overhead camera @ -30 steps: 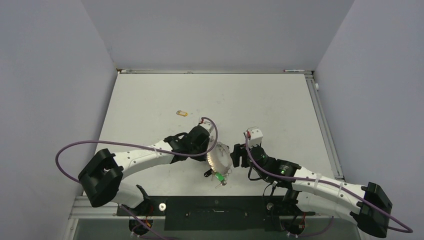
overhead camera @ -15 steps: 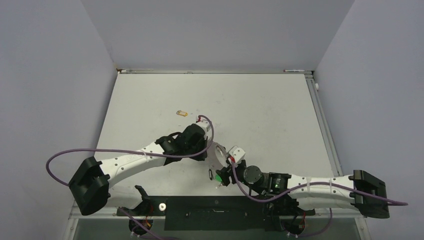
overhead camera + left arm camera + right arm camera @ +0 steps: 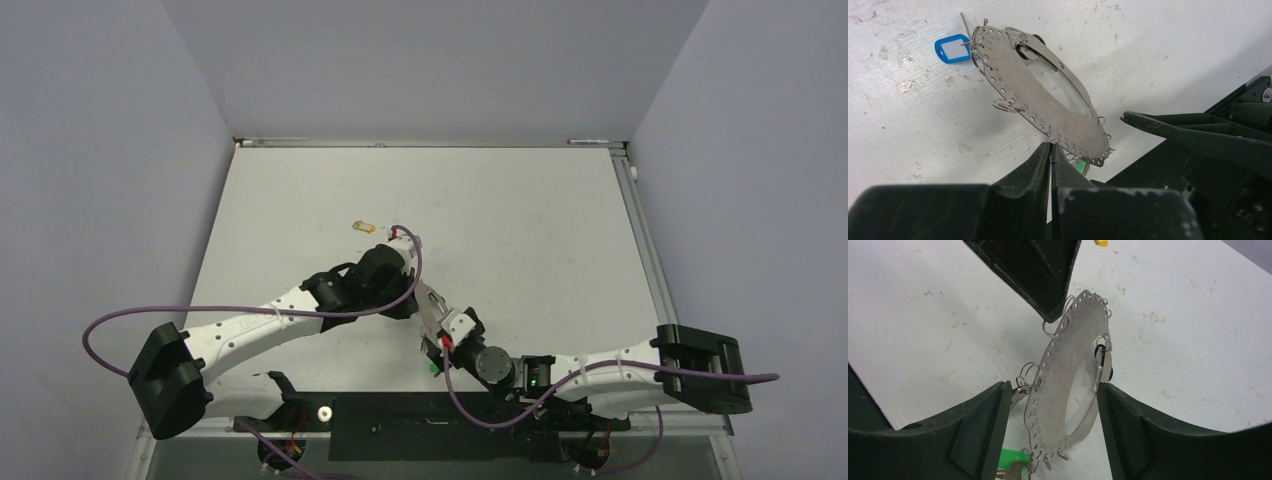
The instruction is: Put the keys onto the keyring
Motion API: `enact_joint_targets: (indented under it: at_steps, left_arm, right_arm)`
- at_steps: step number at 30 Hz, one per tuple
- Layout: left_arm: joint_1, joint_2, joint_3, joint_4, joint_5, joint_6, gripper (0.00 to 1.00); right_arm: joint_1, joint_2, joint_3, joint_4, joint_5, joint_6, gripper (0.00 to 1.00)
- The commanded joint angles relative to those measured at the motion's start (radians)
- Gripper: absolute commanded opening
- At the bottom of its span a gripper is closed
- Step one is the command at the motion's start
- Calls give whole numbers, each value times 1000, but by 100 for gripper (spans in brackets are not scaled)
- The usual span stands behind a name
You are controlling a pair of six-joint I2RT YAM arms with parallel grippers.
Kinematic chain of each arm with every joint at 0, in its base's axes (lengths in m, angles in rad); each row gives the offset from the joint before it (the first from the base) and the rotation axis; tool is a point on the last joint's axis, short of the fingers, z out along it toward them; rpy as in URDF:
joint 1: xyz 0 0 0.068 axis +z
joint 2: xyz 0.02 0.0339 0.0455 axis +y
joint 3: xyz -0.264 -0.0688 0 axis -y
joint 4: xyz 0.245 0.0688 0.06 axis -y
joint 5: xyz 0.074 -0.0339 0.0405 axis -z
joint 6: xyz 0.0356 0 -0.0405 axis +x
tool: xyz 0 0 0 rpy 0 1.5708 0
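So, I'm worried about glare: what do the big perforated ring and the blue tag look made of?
The perforated ring looks like thin sheet metal, matte silvery, with punched holes. The blue tag looks like glossy plastic; its white insert is perhaps paper.

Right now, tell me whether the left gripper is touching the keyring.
Touching. The left wrist view shows the left gripper shut on the keyring at its near rim, with no gap.
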Motion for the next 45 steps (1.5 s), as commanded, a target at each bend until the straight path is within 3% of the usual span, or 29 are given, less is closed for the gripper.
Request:
enact_joint_targets:
  at_steps: [1, 10, 19, 29, 45]
  left_arm:
    - [-1, -26, 42, 52, 17, -20, 0]
    - [0, -47, 32, 43, 11, -25, 0]
    - [0, -57, 26, 40, 5, -30, 0]
    - [-1, -74, 27, 38, 8, -36, 0]
    - [-2, -97, 25, 31, 20, -51, 0]
  right_arm:
    - [22, 132, 14, 215, 87, -99, 65]
    - [25, 332, 58, 418, 131, -158, 63]
    - [17, 360, 83, 459, 98, -100, 61]
    - [-38, 445, 102, 518, 151, -59, 44]
    - [-76, 529, 84, 715, 86, -99, 39]
